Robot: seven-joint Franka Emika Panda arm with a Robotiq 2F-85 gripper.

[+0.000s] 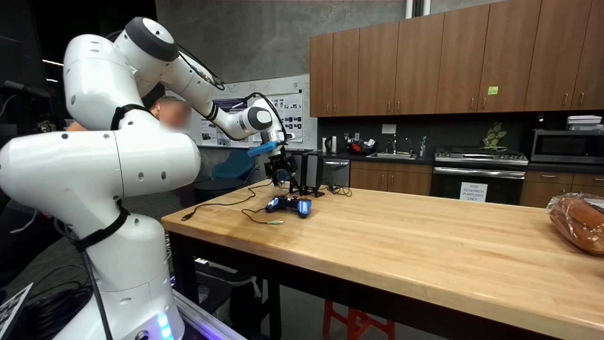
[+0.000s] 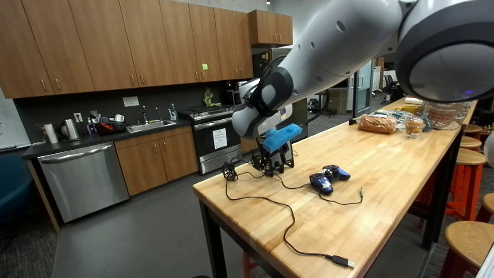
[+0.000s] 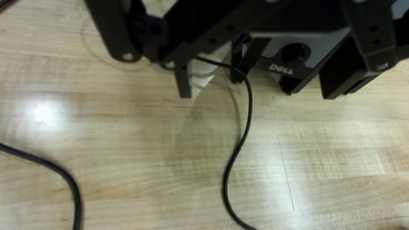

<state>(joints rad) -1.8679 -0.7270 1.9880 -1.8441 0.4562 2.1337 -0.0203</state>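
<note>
Evidently the gripper (image 3: 265,91) is spread wide and grips nothing visible, with the Dell-marked speaker (image 3: 284,65) just beside it, contact unclear, and a black cable (image 3: 250,102) below it, so this seems a positioning step whose next move likely calls for careful alignment.

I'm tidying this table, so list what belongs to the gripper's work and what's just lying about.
Likely in the work:
gripper, jaws open
Dell speaker, nearest it
black cable, perhaps

Apparently just lying about:
game controller
bagged bread
clear plastic tub
</note>
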